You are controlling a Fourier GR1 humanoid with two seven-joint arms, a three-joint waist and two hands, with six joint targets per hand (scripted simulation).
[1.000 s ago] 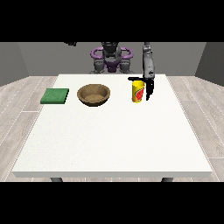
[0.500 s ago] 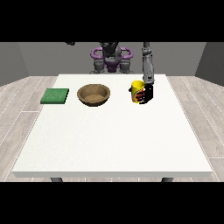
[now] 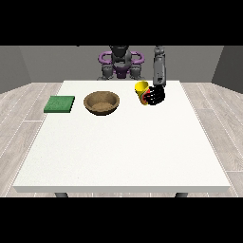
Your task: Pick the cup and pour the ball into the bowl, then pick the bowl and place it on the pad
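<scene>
A yellow cup with a red patch is held above the table, tilted with its mouth leaning toward the view's left. The black hand at the view's right has its fingers curled round the cup's side. The brown wooden bowl rests on the white table, left of the cup. A green square pad lies further left near the table's edge. No ball shows. The other hand is out of sight.
The robot's purple and grey torso stands behind the table's far edge. Grey floor surrounds the table on both sides.
The hand at the view's right closed on the cup, lifted it off the table and tipped it toward the bowl's side.
</scene>
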